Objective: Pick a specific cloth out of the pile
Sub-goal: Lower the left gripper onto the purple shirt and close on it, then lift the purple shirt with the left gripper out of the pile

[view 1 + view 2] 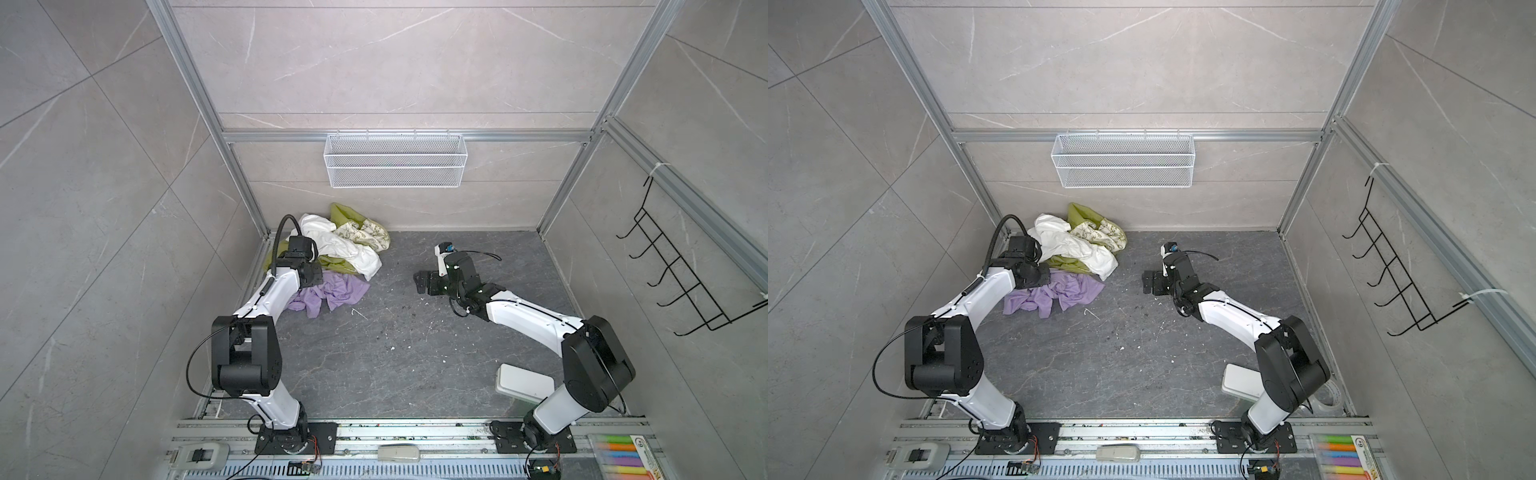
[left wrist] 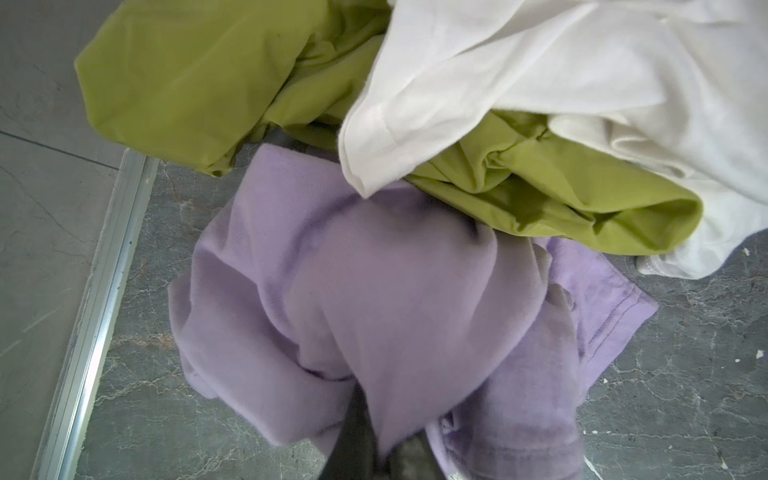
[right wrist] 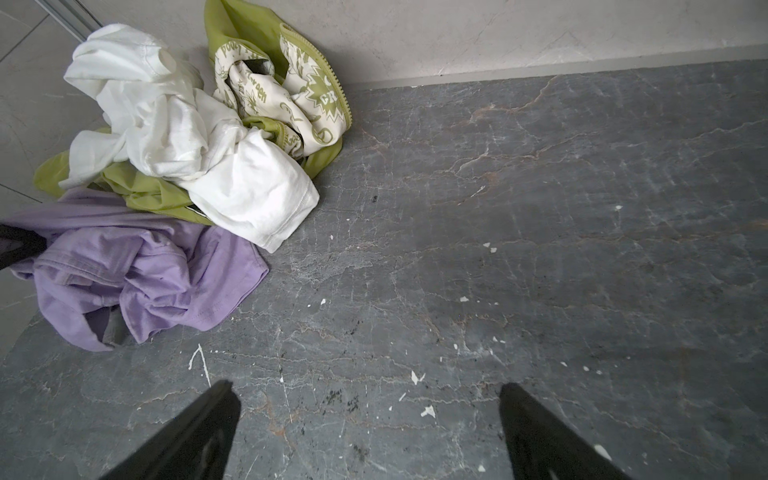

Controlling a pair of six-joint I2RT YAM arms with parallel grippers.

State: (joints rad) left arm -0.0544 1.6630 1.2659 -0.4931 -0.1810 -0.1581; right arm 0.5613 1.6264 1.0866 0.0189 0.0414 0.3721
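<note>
Our left gripper (image 2: 386, 451) has its jaws pressed together on a fold of the lilac cloth (image 2: 374, 291). In the left wrist view the fabric bunches down into the narrow slit between the two dark fingers (image 2: 353, 432) and drapes over both, hiding most of the tips. Ahead of those jaws the cloth spreads out crumpled on the dark marbled surface (image 2: 665, 395). Its far edge runs under the rim of the pile, where a white cloth (image 2: 540, 83) and an olive-green cloth (image 2: 187, 83) lie over it. In both top views the lilac cloth (image 1: 332, 293) (image 1: 1067, 293) lies right beneath the left wrist, touching the near side of the pile (image 1: 353, 245) (image 1: 1088, 245). We cannot see the jaws themselves there, since the wrist covers them.

Our right gripper (image 3: 365, 388) holds nothing: its jaws stand spread wide, with only bare speckled surface between them. From these jaws the lilac cloth (image 3: 166, 274) lies ahead and off to one side, well apart. The pile (image 3: 187, 137) sits beyond it, and a printed cream fabric (image 3: 291, 95) lies at the pile's far end by the wall. In both top views the right gripper (image 1: 420, 283) (image 1: 1148, 282) points toward the cloth across bare surface.
</note>
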